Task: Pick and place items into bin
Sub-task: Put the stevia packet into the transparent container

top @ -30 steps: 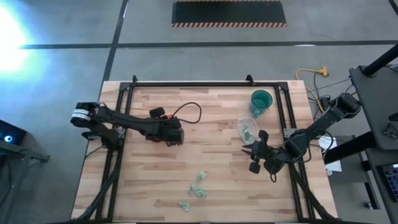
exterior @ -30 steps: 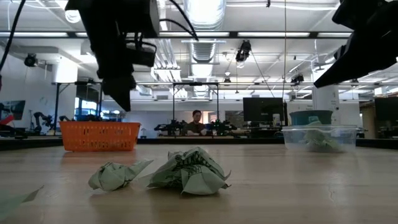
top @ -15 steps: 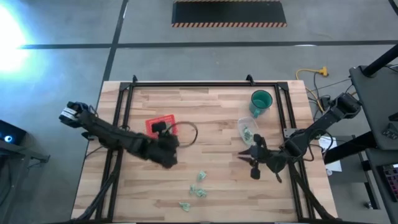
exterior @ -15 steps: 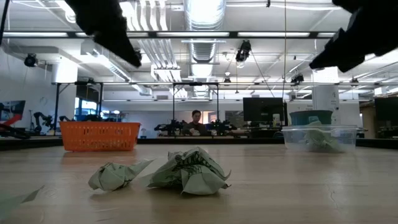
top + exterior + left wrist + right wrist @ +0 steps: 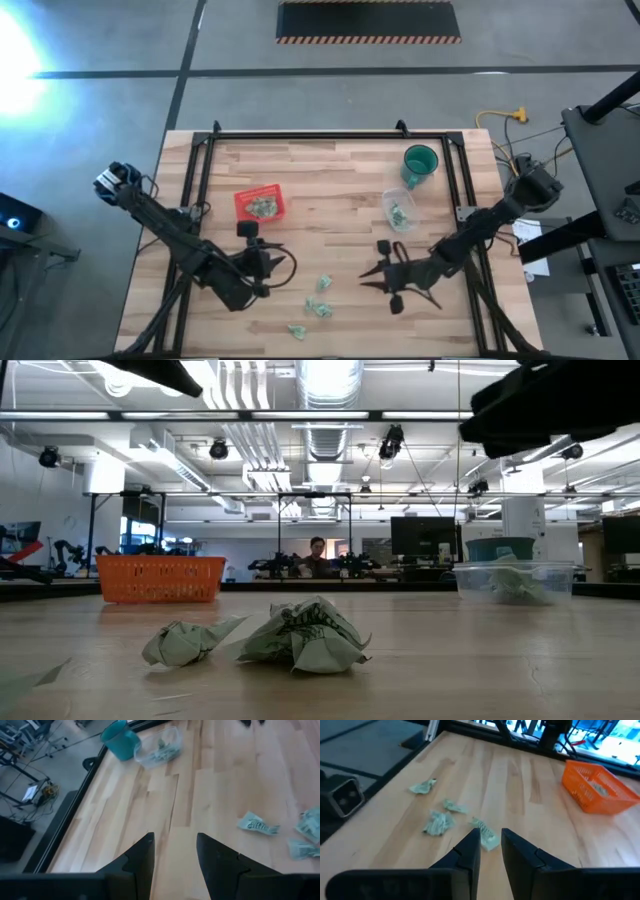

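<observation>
Four loose items (image 5: 318,300) are lying low in the frame's centre on the bench (image 5: 330,200), between both hands. The right hand (image 5: 385,285), fingers parted and empty, is sitting just right of them; the left hand (image 5: 262,262), released, is sitting left.

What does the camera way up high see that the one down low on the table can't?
Only the high view shows both arms whole, the left claw and right claw hovering beside the loose wrappers, and crumpled pieces lying inside the red tray. Only the low view shows the room behind, with a seated person. Both show the wrappers, the tray, the teal cup and the clear tub.
</observation>
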Available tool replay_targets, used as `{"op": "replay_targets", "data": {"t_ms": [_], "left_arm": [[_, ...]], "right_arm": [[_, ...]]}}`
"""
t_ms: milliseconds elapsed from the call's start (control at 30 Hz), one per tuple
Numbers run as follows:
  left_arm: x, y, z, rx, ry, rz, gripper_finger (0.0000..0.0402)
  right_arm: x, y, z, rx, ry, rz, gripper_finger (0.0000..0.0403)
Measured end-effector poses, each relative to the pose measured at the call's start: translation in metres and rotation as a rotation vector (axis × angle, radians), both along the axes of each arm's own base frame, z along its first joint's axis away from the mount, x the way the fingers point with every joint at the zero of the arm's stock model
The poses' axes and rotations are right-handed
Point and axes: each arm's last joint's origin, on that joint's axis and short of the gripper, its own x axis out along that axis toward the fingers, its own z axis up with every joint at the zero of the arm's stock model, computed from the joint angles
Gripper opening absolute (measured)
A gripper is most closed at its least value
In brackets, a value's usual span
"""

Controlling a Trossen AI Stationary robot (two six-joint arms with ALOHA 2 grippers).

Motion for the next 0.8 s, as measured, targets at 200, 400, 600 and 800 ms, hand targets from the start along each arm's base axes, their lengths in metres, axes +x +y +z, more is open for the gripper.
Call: {"op": "replay_targets", "data": {"t_ms": [200, 400, 600, 800], "left_arm": [[-0.004, 0.0, 0.002, -0.011, -0.009, -0.005, 0.013], [-0.005, -0.001, 0.002, -0.013, -0.008, -0.014, 0.013], [-0.005, -0.002, 0.002, -0.013, -0.005, -0.018, 0.013], [-0.006, -0.002, 0.002, -0.014, -0.006, -0.018, 0.013]], "right_arm": [[0.041, 0.01, -0.007, -0.067, 0.027, 0.053, 0.0086], [0.082, 0.007, -0.017, -0.064, 0.121, 0.102, 0.0118], [0.114, 0.004, -0.033, -0.053, 0.258, 0.155, 0.0139], [0.133, 0.005, -0.041, -0.072, 0.336, 0.155, 0.0138]]}}
